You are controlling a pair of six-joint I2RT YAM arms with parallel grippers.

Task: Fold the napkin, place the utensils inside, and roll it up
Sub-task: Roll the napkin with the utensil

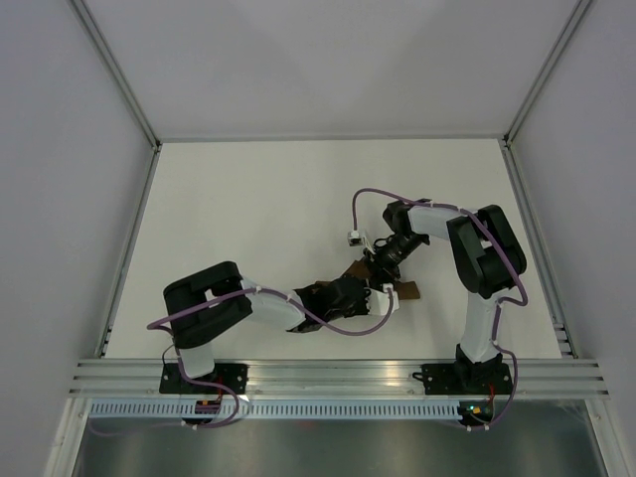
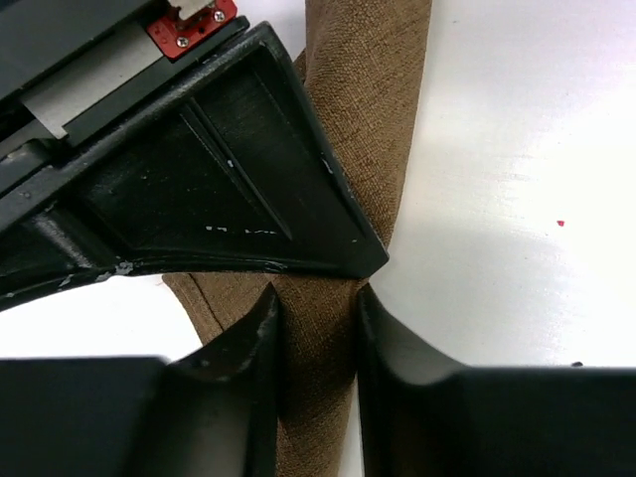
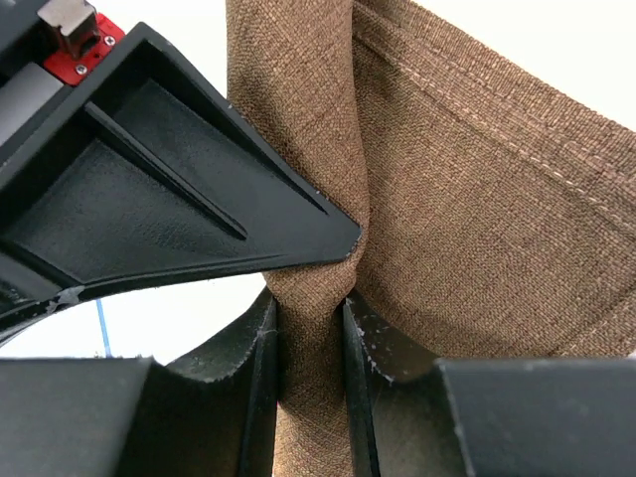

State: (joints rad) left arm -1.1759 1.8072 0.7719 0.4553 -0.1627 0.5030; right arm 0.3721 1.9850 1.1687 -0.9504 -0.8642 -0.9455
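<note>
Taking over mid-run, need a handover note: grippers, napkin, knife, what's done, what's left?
Grippers: the left gripper is shut on a narrow, bunched strip of the napkin. The right gripper is shut on a tight pinch of the same cloth.
Napkin: gathered between the two grippers on the table, right of centre and mostly hidden from above.
The knife is not visible in any view, and I can't tell if it is inside the cloth.
Done: cloth folded narrow.
Left: confirm the knife is in, then finish the roll.
</note>
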